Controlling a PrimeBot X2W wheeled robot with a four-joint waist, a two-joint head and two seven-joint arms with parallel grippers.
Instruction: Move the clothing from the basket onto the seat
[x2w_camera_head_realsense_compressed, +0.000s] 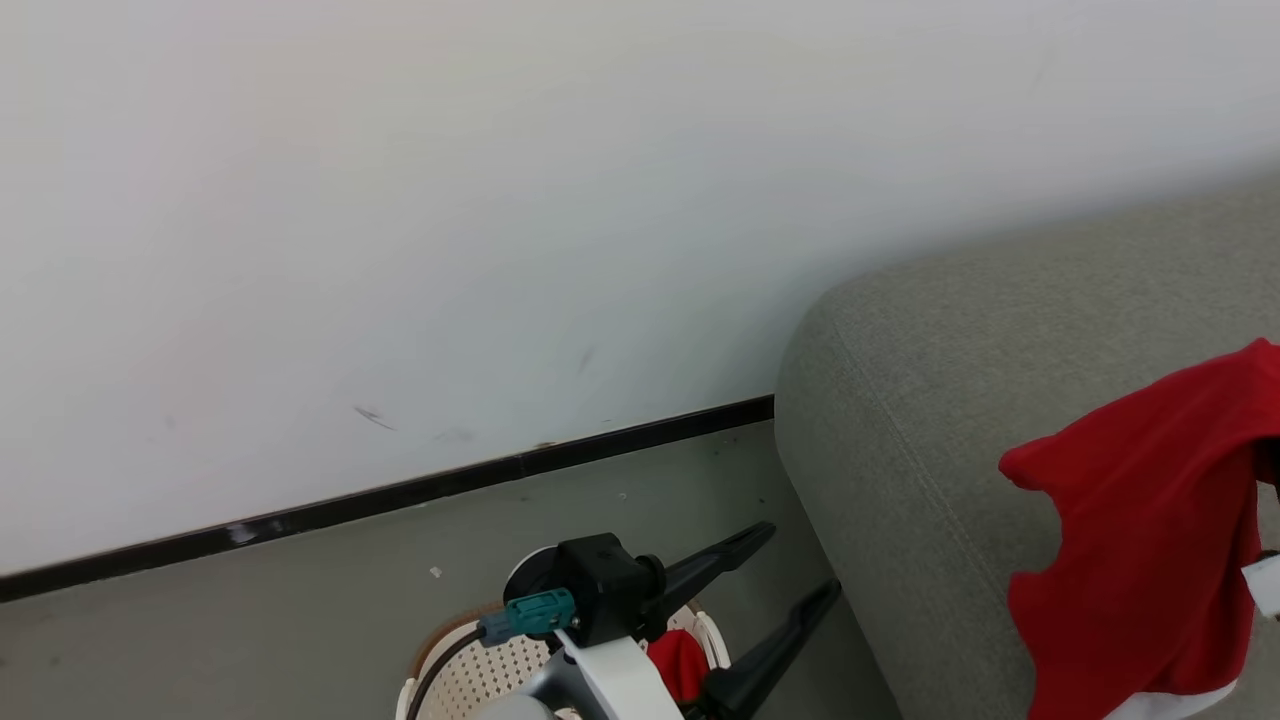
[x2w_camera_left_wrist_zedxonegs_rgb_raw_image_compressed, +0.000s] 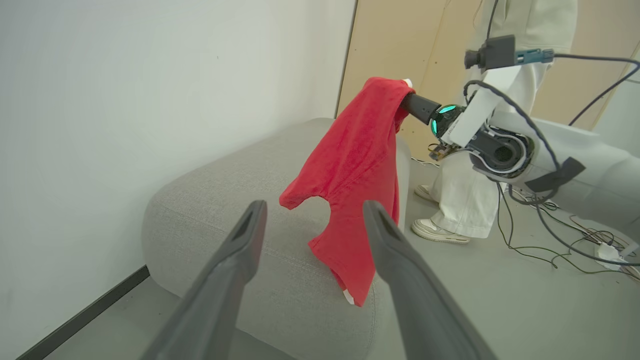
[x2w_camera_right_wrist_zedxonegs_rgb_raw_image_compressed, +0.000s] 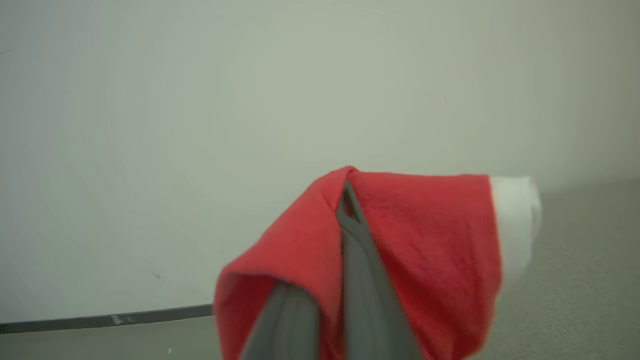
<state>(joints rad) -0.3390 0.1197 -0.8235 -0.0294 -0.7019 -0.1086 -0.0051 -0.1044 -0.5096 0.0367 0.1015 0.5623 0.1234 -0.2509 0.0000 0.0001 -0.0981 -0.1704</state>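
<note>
Mid-carry, by the look of it: the delivery half of one transfer. Holds a red garment (x2w_camera_left_wrist_zedxonegs_rgb_raw_image_compressed: 350, 165) in the right gripper (x2w_camera_right_wrist_zedxonegs_rgb_raw_image_compressed: 346, 195), fingers pinched tight together with the cloth folded over their tips and white trim off to one side. Hangs that piece above the grey seat (x2w_camera_head_realsense_compressed: 950, 350), lower hem trailing down near the cushion's front edge; hard to tell whether touching or just clear. Holds the left gripper (x2w_camera_head_realsense_compressed: 797, 560) spread wide and empty, wrist over the basket (x2w_camera_head_realsense_compressed: 440, 640), fingers pointing toward the seat. Basket down on the floor (x2w_camera_head_realsense_compressed: 300, 620), just beside the seat's corner, with at least one more red piece (x2w_camera_head_realsense_compressed: 678, 665) inside, partly hidden behind the left wrist. Beyond the seat, a person (x2w_camera_left_wrist_zedxonegs_rgb_raw_image_compressed: 465, 210) in pale trousers standing near loose cables (x2w_camera_left_wrist_zedxonegs_rgb_raw_image_compressed: 550, 250). Next move, judged from this: lower the right arm so most of the cloth settles on the cushion, well in from the edge, then part the fingers and draw back cleanly — mind soft fabric clinging to the tips and getting dragged off. After that, drop the open left gripper into the basket for the other piece.
</note>
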